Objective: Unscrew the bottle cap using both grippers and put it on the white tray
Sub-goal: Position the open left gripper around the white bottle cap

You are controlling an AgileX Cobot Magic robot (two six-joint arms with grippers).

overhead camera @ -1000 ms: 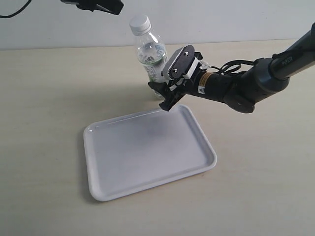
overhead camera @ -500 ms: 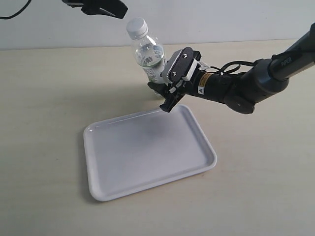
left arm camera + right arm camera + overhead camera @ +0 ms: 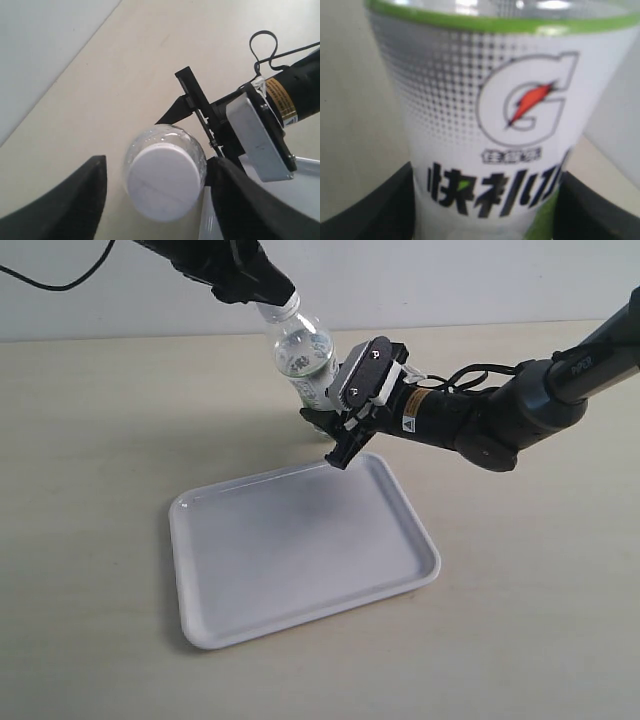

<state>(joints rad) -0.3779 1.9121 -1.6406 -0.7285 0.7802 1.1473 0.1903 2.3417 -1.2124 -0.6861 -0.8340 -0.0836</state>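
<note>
Left tool [image 3: 160, 169] has dropped over the bottle cap [image 3: 162, 181], jaws spread and not yet gripping, while right tool [image 3: 336, 432] clamps the bottle [image 3: 300, 348], so cap grab looks next.

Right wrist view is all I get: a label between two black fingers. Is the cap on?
Observer: Yes, the cap sits on the bottle; whether it is tight or loosened I cannot tell.
Operator: Where is the left claw?
Observer: The left claw straddles the cap, open, with a gap on each side.
Operator: And the tray?
Observer: The tray lies flat next to the right claw, on the exterior camera's side of it.
</note>
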